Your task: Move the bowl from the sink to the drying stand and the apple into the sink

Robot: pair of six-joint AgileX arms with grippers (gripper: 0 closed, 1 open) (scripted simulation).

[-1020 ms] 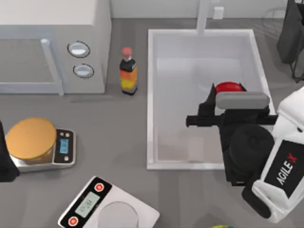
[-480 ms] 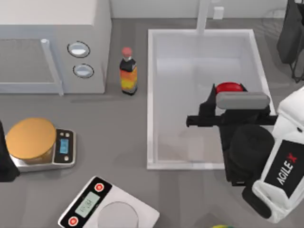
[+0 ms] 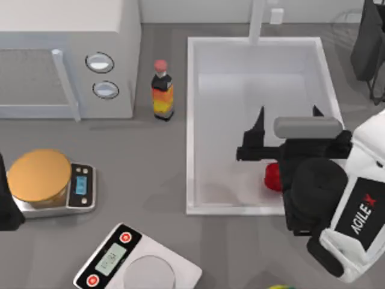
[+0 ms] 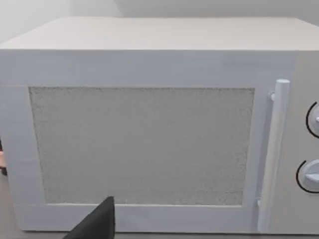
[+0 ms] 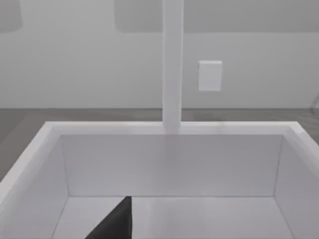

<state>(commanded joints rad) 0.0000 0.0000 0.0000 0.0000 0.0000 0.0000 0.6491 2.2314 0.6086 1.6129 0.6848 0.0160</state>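
The red apple (image 3: pixel 272 176) lies on the floor of the white sink (image 3: pixel 191 120) near its front right corner, half hidden under my right arm. My right gripper (image 3: pixel 287 117) hangs over the sink's right half, open, with nothing between its dark fingers (image 3: pixel 259 122). In the right wrist view one dark fingertip (image 5: pixel 117 221) points into the sink (image 5: pixel 169 128) toward the faucet post (image 5: pixel 172 64). The bowl is out of view. My left arm (image 3: pixel 5 201) is parked at the table's left edge, and one of its fingertips (image 4: pixel 98 224) faces the microwave (image 4: pixel 144 144).
A microwave (image 3: pixel 66 54) stands at the back left, with a red-capped bottle (image 3: pixel 162 90) beside it. An orange disc on a scale (image 3: pixel 41 177) and a second scale (image 3: pixel 135 262) sit at the front left. A dark stand (image 3: pixel 368 48) is at the back right.
My right gripper has opened and let go of the apple. The apple has dropped from between the fingers to the sink floor, toward the front.
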